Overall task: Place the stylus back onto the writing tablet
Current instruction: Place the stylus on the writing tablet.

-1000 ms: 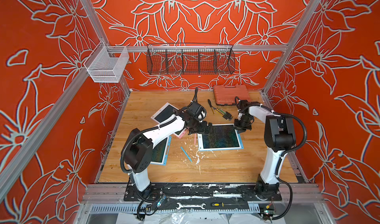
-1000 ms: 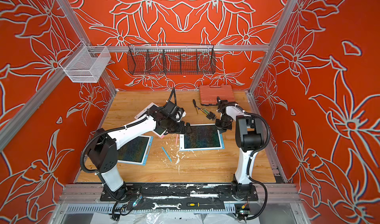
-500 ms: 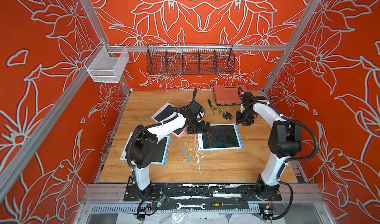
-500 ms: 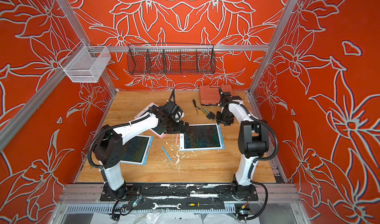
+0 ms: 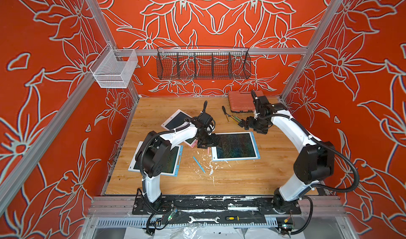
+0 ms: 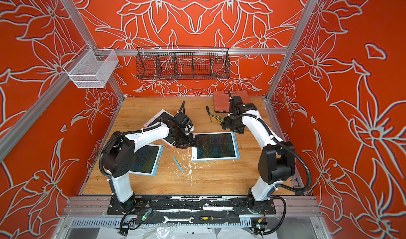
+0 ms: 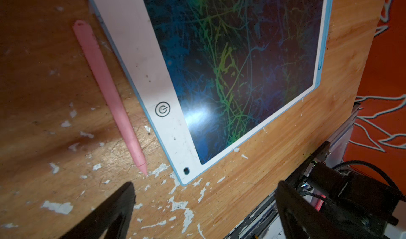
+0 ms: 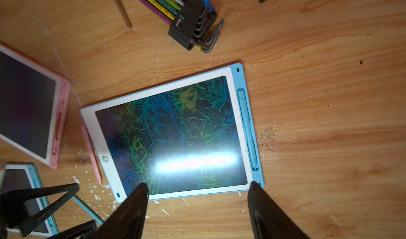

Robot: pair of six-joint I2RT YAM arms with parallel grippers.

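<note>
The blue-framed tablet (image 5: 236,146) lies flat near the middle of the table (image 5: 274,172), its dark screen covered in green and blue scribbles. A blue stylus (image 8: 247,128) sits in the slot along one short edge of the tablet, seen in the right wrist view.

A pink stylus (image 7: 109,93) lies on the table just beside the tablet's opposite edge, roughly parallel to it and apart from it by a narrow strip of wood; its tip points toward the corner near the power button. In a top view only its tip (image 5: 207,151) shows below the left hand.

The left hand (image 5: 208,141) hovers at the tablet's 9 o'clock edge, jaws spread wide and holding nothing; in the left wrist view its two fingers (image 7: 114,207) stand well apart over bare wood.

The right hand (image 5: 248,123) sits at about 1 o'clock from the tablet, jaws open and empty.

A second blue stylus (image 5: 199,164) lies loose on the table at about 7 o'clock from the tablet. A hex key set (image 8: 193,20) lies at 12 o'clock. A pink tablet (image 8: 33,108) lies at 9 o'clock, partly under the left arm, and another blue tablet (image 6: 146,160) at 8 o'clock.
</note>
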